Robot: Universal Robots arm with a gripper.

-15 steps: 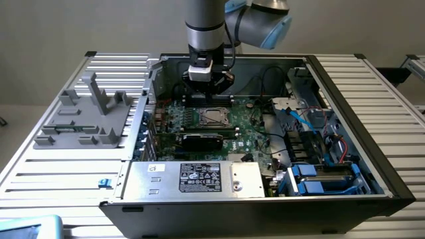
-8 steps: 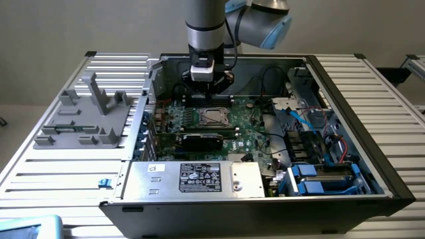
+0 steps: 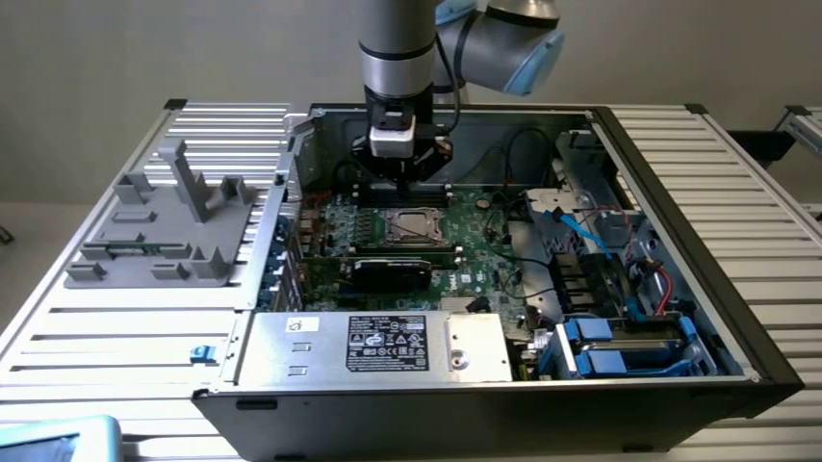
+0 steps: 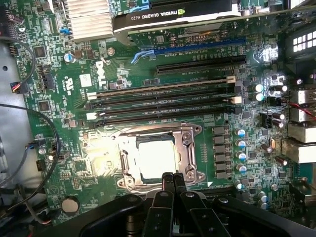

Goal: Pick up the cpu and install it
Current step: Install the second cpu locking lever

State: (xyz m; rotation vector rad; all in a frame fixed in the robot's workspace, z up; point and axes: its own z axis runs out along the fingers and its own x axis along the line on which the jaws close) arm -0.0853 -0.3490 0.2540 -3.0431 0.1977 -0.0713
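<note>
Pincer [image 4: 168,178] closed, empty, just above cpu [image 4: 157,157] seated in socket [image 4: 186,148]; chip light, rigid, fragile—grip by edges only.

1. The cpu [image 4: 157,159] has a pale, smooth metal top that shines brightly under the light.
2. The socket frame [image 4: 189,148] is bare silver metal — glossy.
3. The motherboard [image 4: 113,69] is green, slightly shiny.
4. The gripper [image 4: 172,180] fingers are matt black.
5. The fixture [image 3: 167,226] — dull grey plastic.
</note>
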